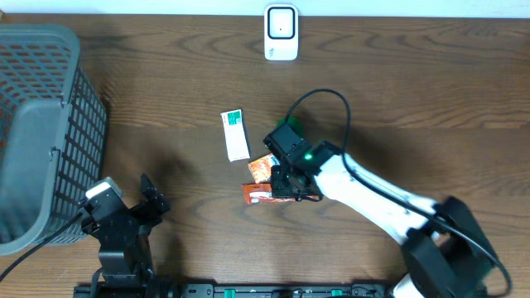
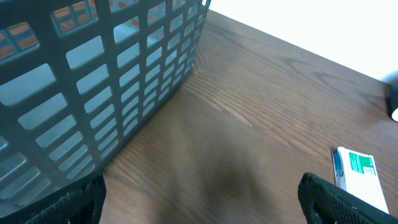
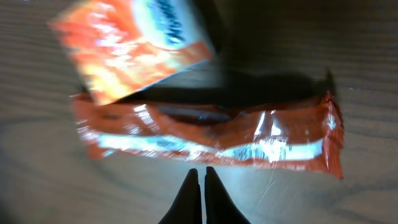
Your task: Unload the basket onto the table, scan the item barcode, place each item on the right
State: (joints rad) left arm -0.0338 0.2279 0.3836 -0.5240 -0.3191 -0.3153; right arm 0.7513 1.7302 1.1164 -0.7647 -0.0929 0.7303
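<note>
Nearest the robot, the left gripper [image 1: 131, 197] hangs over the tabletop [image 1: 414, 83] beside the grey mesh basket [image 1: 41, 132], its fingers spread wide and empty.

Further out, the right gripper [image 3: 199, 186] has its fingers pressed together with nothing between them, tips just short of the near long edge of a red foil wrapper [image 3: 211, 140]. This is probably the item to scan. It lies flat near the middle of the tabletop, long side across the wrist view, crinkled and glossy with a pale streak along it that could be print or glare. No barcode shows on this face.

It looks light, thin and limp, and slick too, so it would likely flop and slide under a push. A crimped end seam seems the best place to pinch it, but the fingers would have to open first.

An orange snack packet [image 3: 130, 46] sits just beyond it, overlapping or touching its far edge — equally flimsy, and easy to drag along by mistake.

Past that lies a white-and-green box [image 1: 235, 135], and at the far edge stands the white scanner [image 1: 281, 32], well apart from the wrapper.
</note>
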